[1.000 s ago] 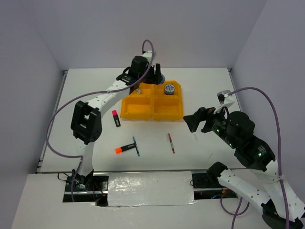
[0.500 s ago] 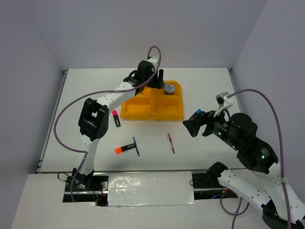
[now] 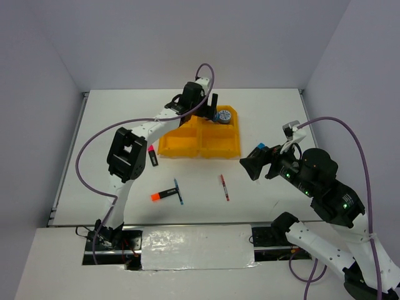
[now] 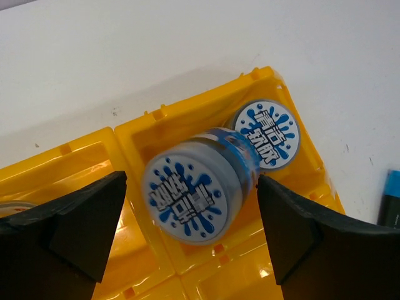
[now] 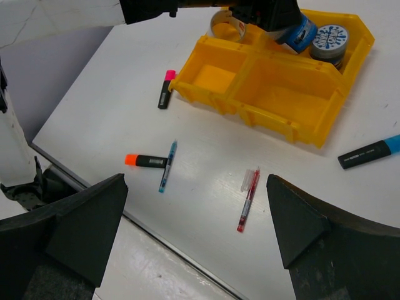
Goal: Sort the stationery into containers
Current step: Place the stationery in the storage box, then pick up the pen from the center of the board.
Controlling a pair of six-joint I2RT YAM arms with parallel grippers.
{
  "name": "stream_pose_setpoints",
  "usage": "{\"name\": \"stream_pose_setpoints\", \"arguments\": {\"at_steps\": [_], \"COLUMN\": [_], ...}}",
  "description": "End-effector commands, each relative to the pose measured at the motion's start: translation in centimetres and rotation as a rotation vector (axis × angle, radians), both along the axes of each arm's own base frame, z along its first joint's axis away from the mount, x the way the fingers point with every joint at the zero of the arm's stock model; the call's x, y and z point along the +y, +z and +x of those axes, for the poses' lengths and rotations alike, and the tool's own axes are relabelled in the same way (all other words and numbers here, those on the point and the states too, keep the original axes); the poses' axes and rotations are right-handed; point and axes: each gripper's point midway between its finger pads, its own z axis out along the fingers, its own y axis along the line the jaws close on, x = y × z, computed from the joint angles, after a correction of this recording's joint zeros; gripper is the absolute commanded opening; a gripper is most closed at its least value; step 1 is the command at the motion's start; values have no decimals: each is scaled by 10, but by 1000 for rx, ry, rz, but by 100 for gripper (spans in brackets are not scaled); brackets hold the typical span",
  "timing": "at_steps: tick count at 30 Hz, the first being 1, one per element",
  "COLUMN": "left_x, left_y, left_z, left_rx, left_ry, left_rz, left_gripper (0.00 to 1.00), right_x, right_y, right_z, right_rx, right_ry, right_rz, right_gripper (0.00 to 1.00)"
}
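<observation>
The orange four-compartment tray [image 3: 181, 144] lies at the table's far middle. My left gripper [image 3: 212, 106] hovers over its far right compartment, jaws wide open. In the left wrist view, a blue-grey jar lies tilted between the open fingers and leans on a second jar [image 4: 267, 133] in that compartment. A silvery ring [image 5: 219, 24] sits in the far left compartment. My right gripper [image 3: 261, 165] is open and empty above the table, right of the tray. Loose on the table lie a pink-capped marker [image 3: 152, 155], an orange-capped marker [image 3: 164, 195], a blue pen [image 3: 179, 191], a red pen [image 3: 224, 187] and a blue-capped marker [image 5: 369, 152].
The two near compartments of the tray [image 5: 275, 94] hold nothing. The table's near edge [image 5: 156, 240] runs just past the pens. Grey walls enclose the table on the left, back and right.
My left gripper moved down over the far right compartment and opened, leaving the jar there. My right gripper stayed almost still.
</observation>
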Motion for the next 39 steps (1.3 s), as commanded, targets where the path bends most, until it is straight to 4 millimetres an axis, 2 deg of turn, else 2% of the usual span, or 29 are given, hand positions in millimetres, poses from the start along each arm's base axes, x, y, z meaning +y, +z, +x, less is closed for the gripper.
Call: {"name": "stream_pose_setpoints", "arguments": {"at_steps": [1,4,5,7,8,11,13,16,17,19,21,22,23,24,25,26,27,28,30,31,33,34,35,36,39], "left_x": [-4,-2,2,2,5,12,14,15,15,18,28,38,46,56,75,89,102,126,156,177,196,213,218,230,246], "left_y": [60,88,108,128,150,183,191,180,171,168,175,195,190,197,219,210,213,226,218,222,216,210,206,203,187], "left_z": [14,7,2,-7,-16,-28,-29,-24,-23,-27,-39,-49,-59,-67,-80,-93,-103,-120,-147,-170,-197,-222,-233,-254,-288], "left_rx": [-130,-152,-174,-186,-219,-285,-299,-270,-239,-211,-187,-206,-166,-159,-185,-140,-131,-149,-104,-114,-97,-94,-88,-95,-82], "left_ry": [21,29,40,41,52,72,75,87,91,105,137,159,187,218,275,312,347,415,490,530,560,568,570,567,541], "left_rz": [-82,-117,-134,-153,-165,-185,-182,-137,-115,-113,-129,-146,-143,-142,-151,-119,-107,-97,-51,-48,-50,-57,-70,-93,-109], "left_gripper": [99,99,99,99,99,99,99,99,99,99,99,99,99,99,99,99,99,99,99,99,99,99,99,99,99], "right_x": [1,2,3,5,4,6,9,10,7,4,-1,-2,-3,-4,-4,-2,-1,1,4,7,17,23,27,29,32], "right_y": [7,5,3,-2,-4,-16,-19,-22,-24,-30,-38,-44,-53,-62,-69,-86,-88,-103,-123,-134,-156,-164,-175,-180,-204], "right_z": [1,3,4,8,10,18,18,21,23,27,35,37,43,46,49,54,56,59,60,61,56,57,55,53,48], "right_rx": [-24,-18,-14,-4,-2,34,45,53,59,73,92,107,133,153,173,211,219,253,301,332,388,409,427,436,484], "right_ry": [8,9,10,8,-1,-25,-12,-20,-40,-69,-122,-138,-160,-175,-187,-199,-204,-210,-209,-208,-160,-147,-133,-130,-146], "right_rz": [4,-6,-11,-23,-27,-50,-48,-46,-54,-68,-92,-107,-133,-153,-168,-196,-198,-216,-240,-249,-262,-265,-279,-291,-347], "right_gripper": [100,100,100,100,100,100,100,100,100,100,100,100,100,100,100,100,100,100,99,99,93,92,87,85,74]}}
